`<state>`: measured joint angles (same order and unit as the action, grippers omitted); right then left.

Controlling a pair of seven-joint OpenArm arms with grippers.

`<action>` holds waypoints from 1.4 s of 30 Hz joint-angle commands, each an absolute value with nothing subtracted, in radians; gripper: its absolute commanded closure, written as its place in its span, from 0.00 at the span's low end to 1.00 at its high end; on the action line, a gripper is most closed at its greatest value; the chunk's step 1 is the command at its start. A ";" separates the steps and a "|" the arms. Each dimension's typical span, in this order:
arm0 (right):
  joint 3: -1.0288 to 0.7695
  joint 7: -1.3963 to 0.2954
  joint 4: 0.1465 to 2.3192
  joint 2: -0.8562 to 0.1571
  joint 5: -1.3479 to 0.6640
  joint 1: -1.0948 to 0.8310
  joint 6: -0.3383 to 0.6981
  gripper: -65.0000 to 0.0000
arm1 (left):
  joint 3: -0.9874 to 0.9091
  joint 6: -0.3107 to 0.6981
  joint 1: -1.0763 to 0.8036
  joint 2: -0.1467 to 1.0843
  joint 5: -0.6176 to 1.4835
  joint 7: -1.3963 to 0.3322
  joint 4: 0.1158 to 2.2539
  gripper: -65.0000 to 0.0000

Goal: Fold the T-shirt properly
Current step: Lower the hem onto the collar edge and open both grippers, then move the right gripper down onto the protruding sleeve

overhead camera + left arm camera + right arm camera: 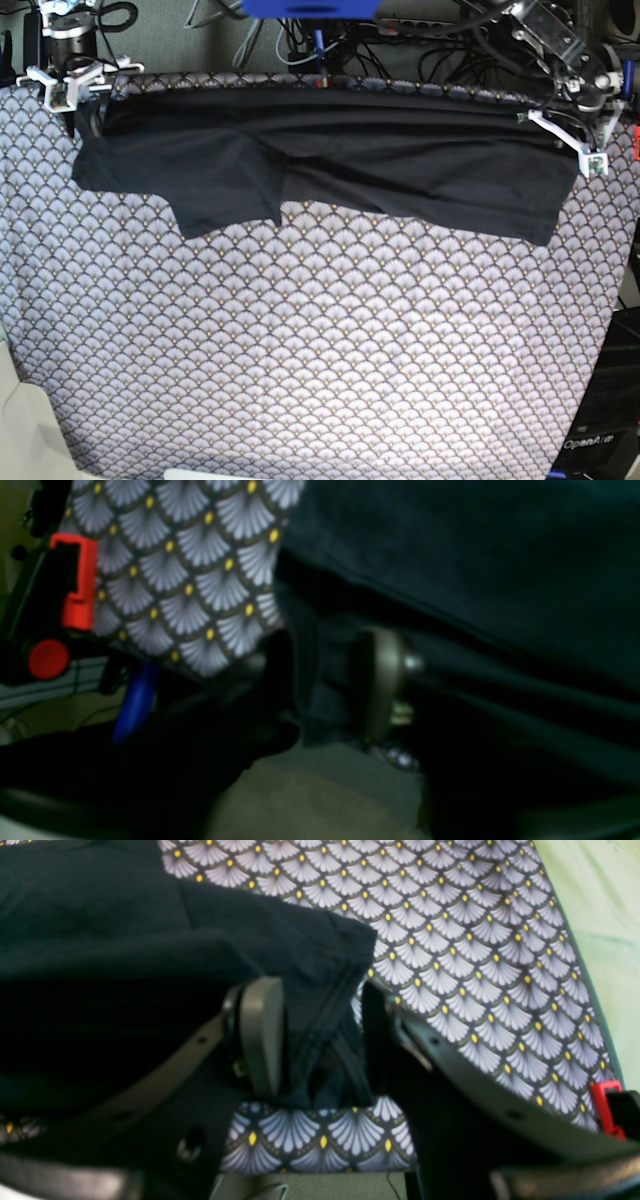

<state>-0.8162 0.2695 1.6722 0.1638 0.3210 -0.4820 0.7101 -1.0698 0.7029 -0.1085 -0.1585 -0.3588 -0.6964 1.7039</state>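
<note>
While draped: T-shirt (310, 1005) under open right gripper (320, 1040) jaws

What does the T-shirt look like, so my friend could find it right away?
Look at the big grey tablecloth covered in fan shapes with tiny yellow dots. Along its far edge, stretched between the two robot arms, lies the T-shirt. It is plain and almost black with no pattern, one short sleeve sticking out toward the camera, the only plain dark cloth there.

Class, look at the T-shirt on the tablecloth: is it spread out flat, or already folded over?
Folded over once. The T-shirt lies as a long band along the far edge of the tablecloth, with one sleeve sticking out below.
</note>
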 commanded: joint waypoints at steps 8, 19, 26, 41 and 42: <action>-0.825 0.294 1.692 0.157 0.305 -0.486 0.698 0.59 | -1.070 0.698 -0.110 -0.157 -0.298 -0.677 1.758 0.20; -0.915 0.302 1.750 0.157 0.295 -0.484 0.698 0.59 | -1.073 0.698 -0.127 -0.157 -0.298 -0.677 1.774 0.50; -0.931 0.294 1.837 0.157 0.200 -0.470 0.698 0.59 | -1.156 0.698 -0.120 -0.157 -0.298 -0.677 1.773 0.56; -0.561 -0.340 1.922 0.137 0.282 -0.199 0.698 0.59 | -1.300 0.698 -0.131 -0.113 -0.298 -0.677 1.771 0.56; -0.529 -0.407 1.922 0.120 0.282 -0.186 0.698 0.59 | -1.310 0.698 -0.131 -0.111 -0.298 -0.676 1.771 0.56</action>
